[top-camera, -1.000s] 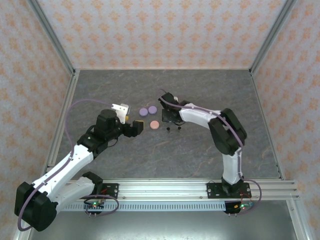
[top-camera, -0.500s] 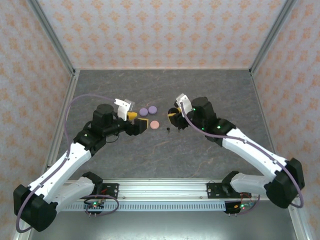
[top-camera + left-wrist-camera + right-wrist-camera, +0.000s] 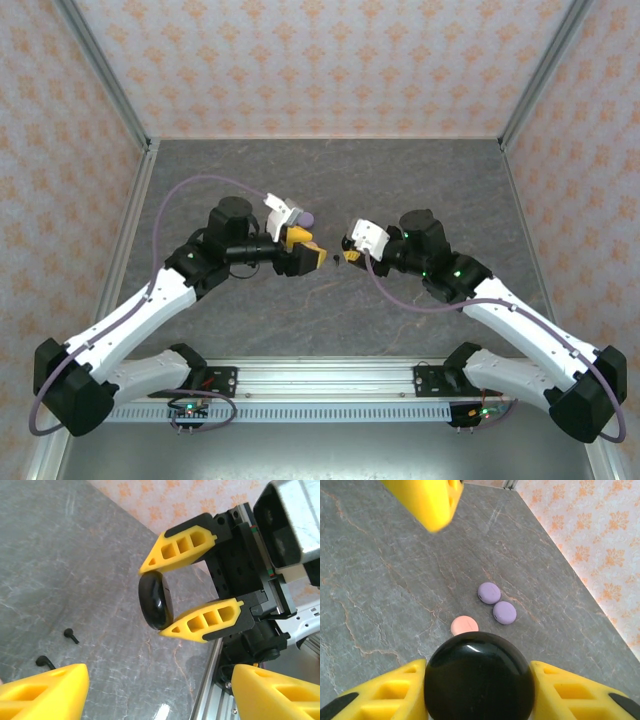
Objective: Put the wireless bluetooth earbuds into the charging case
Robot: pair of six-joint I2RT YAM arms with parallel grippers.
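Right gripper [image 3: 150, 602] first: we see its two yellow fingers [image 3: 182, 555] pinching a black case [image 3: 477, 677], one finger on each side of the round shell. In the left wrist view the case is held on edge, up off the table [image 3: 60, 555]. In the right wrist view it sits squarely between the pads, glossy dome toward the camera.

Left gripper [image 3: 306, 259]: jaws spread wide, nothing between them. In its own wrist view both yellow fingertips sit at the bottom corners, with bare table and the aluminium rail [image 3: 212, 695] showing in the gap. From above, the two grippers face each other tip to tip near the middle of the table. They are close, but we cannot tell if they touch.

Earbuds: one black earbud [image 3: 71, 636] and a second black earbud [image 3: 45, 662] lie loose on the grey table. They are near each other, below and left of the held case in the left wrist view, and apart from both grippers.

Further out: a lilac case [image 3: 489, 593] and another lilac case [image 3: 505, 612] lie just beside each other. A pink case [image 3: 464, 625] lies near them. All three are flat on the table beyond the held one. The left arm [image 3: 150, 300] and right arm [image 3: 520, 320] reach in from the near edge, elbows out.
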